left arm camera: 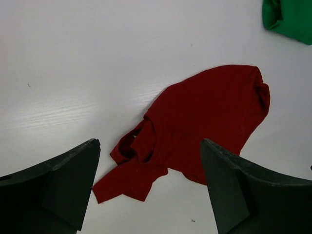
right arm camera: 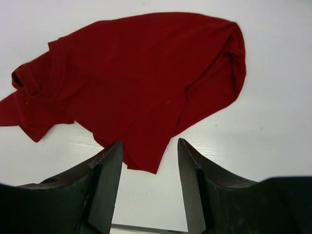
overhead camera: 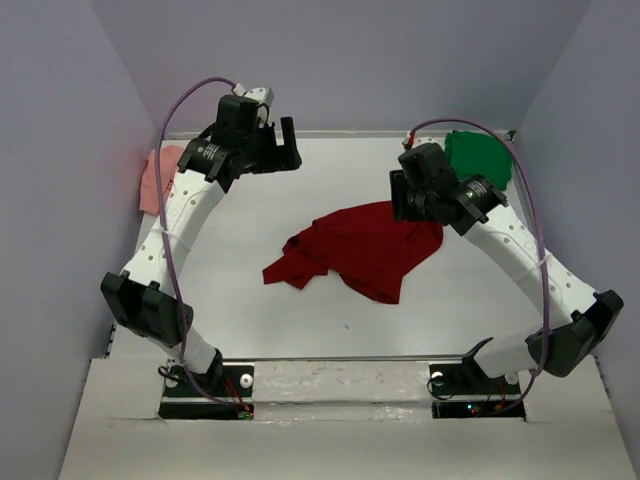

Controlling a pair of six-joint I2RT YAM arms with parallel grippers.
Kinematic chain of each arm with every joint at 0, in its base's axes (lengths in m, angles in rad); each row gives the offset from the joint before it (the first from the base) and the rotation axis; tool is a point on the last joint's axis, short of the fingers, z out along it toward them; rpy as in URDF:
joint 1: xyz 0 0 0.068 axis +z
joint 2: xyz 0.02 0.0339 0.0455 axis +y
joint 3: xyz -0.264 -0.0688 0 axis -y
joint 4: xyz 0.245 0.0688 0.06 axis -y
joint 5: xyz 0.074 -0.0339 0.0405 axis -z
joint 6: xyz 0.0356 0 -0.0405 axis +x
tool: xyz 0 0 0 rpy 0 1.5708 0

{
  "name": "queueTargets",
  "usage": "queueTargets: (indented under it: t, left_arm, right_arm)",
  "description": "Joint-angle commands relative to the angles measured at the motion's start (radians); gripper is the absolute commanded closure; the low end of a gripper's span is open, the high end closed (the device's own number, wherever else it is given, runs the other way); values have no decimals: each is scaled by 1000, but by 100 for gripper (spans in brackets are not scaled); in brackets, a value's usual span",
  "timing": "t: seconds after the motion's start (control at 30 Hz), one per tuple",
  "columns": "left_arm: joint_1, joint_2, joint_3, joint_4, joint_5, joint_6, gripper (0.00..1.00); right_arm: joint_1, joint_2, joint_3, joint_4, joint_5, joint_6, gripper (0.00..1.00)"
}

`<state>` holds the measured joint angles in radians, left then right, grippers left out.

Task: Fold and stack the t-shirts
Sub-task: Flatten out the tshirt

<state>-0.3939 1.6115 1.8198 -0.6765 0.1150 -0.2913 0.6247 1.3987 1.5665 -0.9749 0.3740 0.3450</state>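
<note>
A dark red t-shirt [overhead camera: 355,250] lies crumpled in the middle of the white table. It also shows in the left wrist view [left arm camera: 204,122] and the right wrist view [right arm camera: 131,83]. A bright green t-shirt [overhead camera: 478,155] lies bunched at the back right, and its edge shows in the left wrist view [left arm camera: 290,19]. A pale pink t-shirt [overhead camera: 160,178] lies at the far left edge. My left gripper [overhead camera: 280,150] [left arm camera: 150,142] is open wide and empty, held high over the back left. My right gripper [overhead camera: 400,200] [right arm camera: 148,142] is open and empty, above the red shirt's right end.
Grey walls close in the table [overhead camera: 250,300] on the left, back and right. The arm bases [overhead camera: 205,385] stand at the near edge. A purple cable [overhead camera: 190,100] loops over each arm.
</note>
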Motion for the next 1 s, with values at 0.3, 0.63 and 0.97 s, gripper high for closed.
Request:
queueTargets:
  t: [0.3, 0.63, 0.97]
  left_arm:
    - [-36, -245, -543, 107, -61, -137, 16]
    - [-37, -309, -505, 77, -98, -178, 16]
    - [27, -342, -395, 40, -299, -160, 15]
  right_arm:
    - [-60, 106, -184, 162, -338, 0, 56]
    - [81, 422, 130, 7, -365, -100, 57]
    - [110, 497, 167, 74, -506, -60, 55]
